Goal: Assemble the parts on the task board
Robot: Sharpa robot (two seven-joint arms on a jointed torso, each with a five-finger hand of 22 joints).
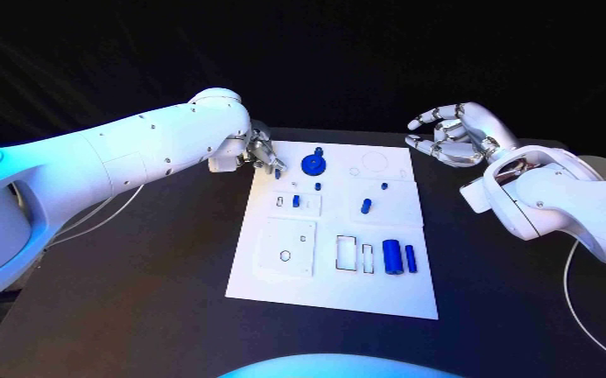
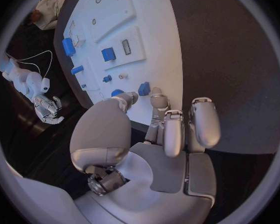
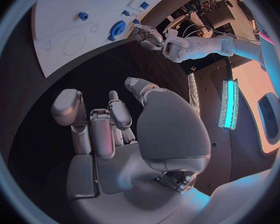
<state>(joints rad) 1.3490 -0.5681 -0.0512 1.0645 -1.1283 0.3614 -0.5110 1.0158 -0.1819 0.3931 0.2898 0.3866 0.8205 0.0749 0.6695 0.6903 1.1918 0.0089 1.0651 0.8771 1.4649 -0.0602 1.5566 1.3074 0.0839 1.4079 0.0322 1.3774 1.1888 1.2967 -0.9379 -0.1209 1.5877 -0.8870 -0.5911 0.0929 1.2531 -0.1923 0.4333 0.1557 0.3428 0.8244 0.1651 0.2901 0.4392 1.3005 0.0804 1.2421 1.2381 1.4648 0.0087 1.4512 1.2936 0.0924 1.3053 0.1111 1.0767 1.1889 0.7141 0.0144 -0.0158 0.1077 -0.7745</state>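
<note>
Parts [image 1: 393, 257] lie scattered over the task board [image 1: 331, 297]. We hold our left hand [image 1: 260, 156] at its far left corner, fingertips open around a small blue piece [image 2: 144, 88], likely for seating. Our right hand [image 1: 457, 136] hovers beyond its far right corner, fingers loosely curled, empty.

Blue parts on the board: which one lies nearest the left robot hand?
The small blue part at the board's far left corner, right at the left robot hand's fingertips. The round blue part and the others lie farther away.
</note>
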